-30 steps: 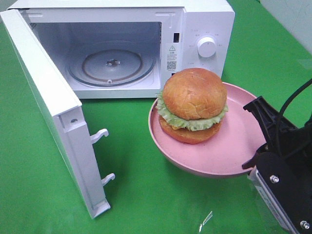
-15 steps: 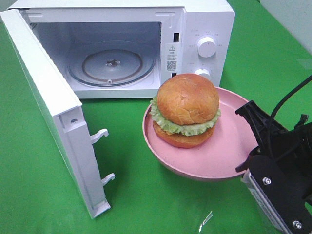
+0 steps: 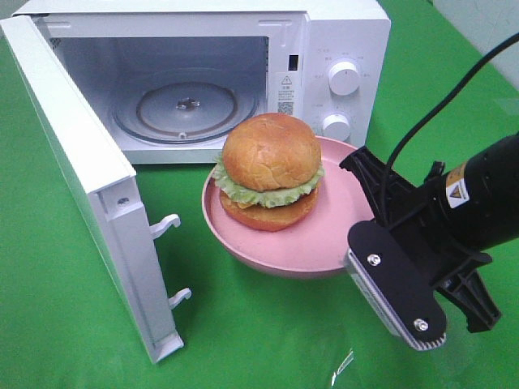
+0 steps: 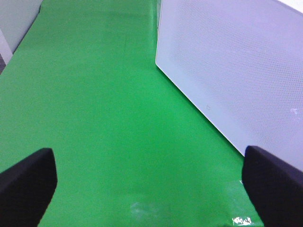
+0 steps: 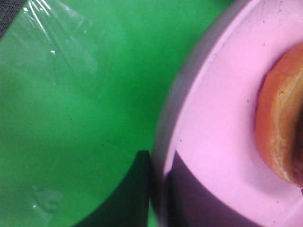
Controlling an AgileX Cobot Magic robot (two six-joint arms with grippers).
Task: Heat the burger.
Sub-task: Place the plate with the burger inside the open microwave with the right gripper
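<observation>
The green table (image 3: 65, 308) looks the same as a moment ago, and so does the white microwave (image 3: 340, 32) in the upper part of the frame. Its door (image 3: 73, 162) is swung wide open on the left. What has changed is the pink plate (image 3: 276, 251). It was in the middle right of the frame, and now it sits in the centre, closer to the open mouth of the microwave. The burger (image 3: 269, 166) rode along on it and stands upright on the left half of the plate. It has not slid or tipped. The right fingers (image 3: 375, 180) are pinched tight on the plate's right rim, one above and one below. The arm behind them has come much further into the frame from the lower right. I think this means the carry is well on its way, but the burger is not inside yet. The mouth is wide and the round glass tray (image 3: 185, 109) inside is bare, so there is room to go in. The plate looks almost as wide as that tray, so it may be a close fit. On the left, two small white hooks (image 3: 166, 224) stick out of the door edge near the plate's left rim. On the right is the wall with the knobs (image 3: 344, 78). The left fingers (image 4: 26, 182) are spread wide apart, hold nothing, and hang over bare green table.
</observation>
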